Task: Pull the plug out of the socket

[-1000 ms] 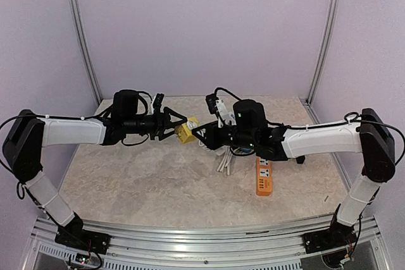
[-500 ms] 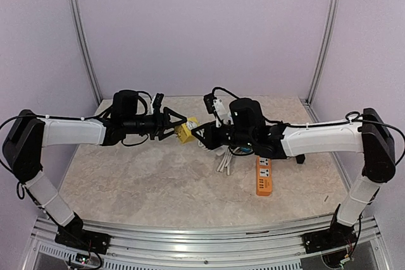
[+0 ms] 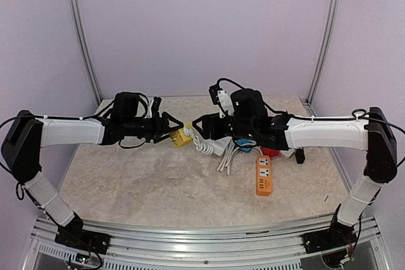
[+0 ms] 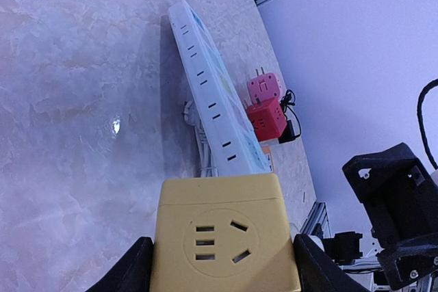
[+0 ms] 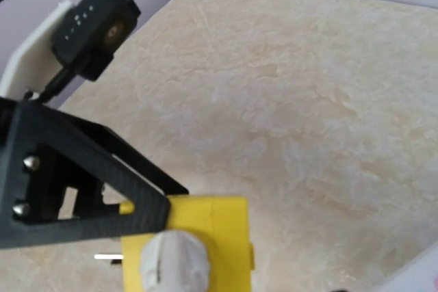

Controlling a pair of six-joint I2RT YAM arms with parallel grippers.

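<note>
We see the glossy yellow plastic cube socket held off the counter, a little left of its middle. The left gripper has its black jaws clamped on two opposite sides of the cube. The face toward the left wrist camera carries a moulded outlet with three flat slots beside two angled ones, and we find no writing on it. On another face sits the rounded white plug, seated against the yellow plastic. Its ribbed white cord droops away toward 4 o'clock.

At 3 o'clock of the cube hangs the right gripper, close by but clear of the plug; its jaws stand open.

Beyond lies a long white plastic power strip with rows of narrow slots. Past it are a red cube adapter and a pink cube adapter with bare metal prongs. An orange rectangular power strip lies flat at 4 o'clock, its markings too small to read. The counter is beige and marbled with a dull sheen.
</note>
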